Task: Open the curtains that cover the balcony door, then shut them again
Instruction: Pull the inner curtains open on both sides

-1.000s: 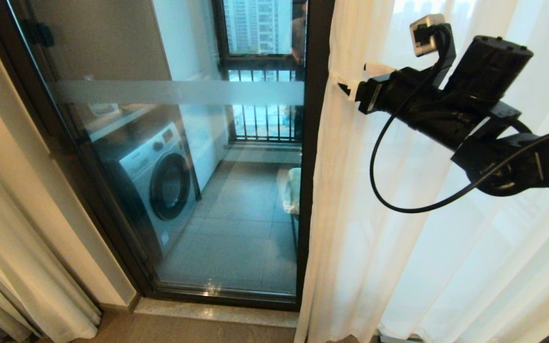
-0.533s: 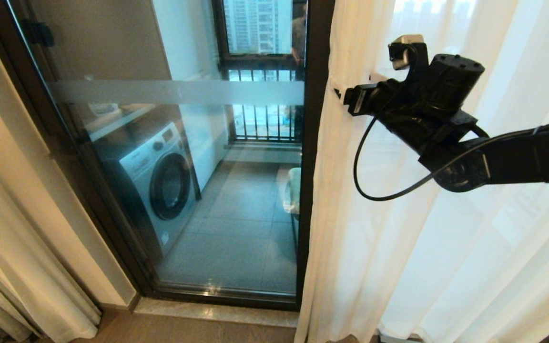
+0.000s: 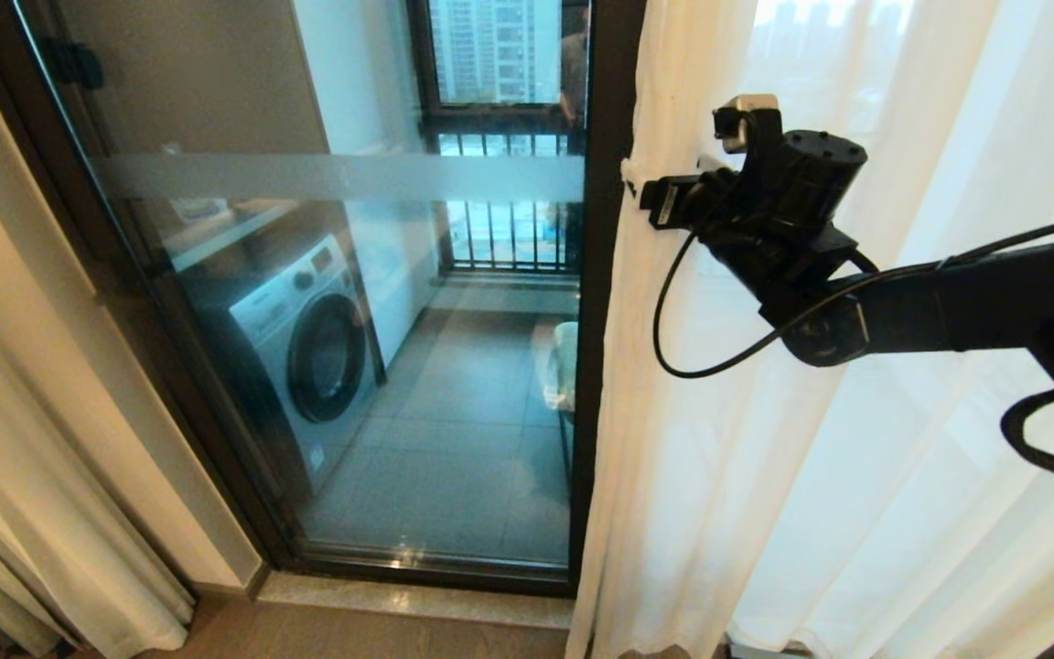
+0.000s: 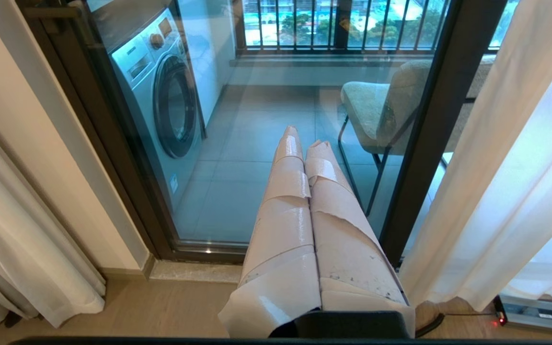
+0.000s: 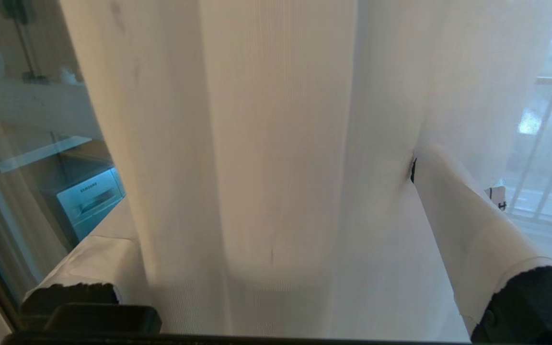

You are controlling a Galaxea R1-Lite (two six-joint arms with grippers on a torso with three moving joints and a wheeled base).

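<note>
2 curtains (image 3: 719,412), 1 washer (image 3: 303,343), 1 chair (image 4: 381,108)

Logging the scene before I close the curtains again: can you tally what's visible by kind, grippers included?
Sheer white curtain: 1
Cream-beige opaque curtain: 1
Balcony door: 1
Washing machine: 1
Balcony chair: 1
Grippers: 2, the left gripper shut and parked low, the right gripper open around the sheer's edge
Total: 7

right hand (image 5: 276,230) | fingers (image 5: 463,215) spread | around sheer curtains (image 5: 276,120)
</note>
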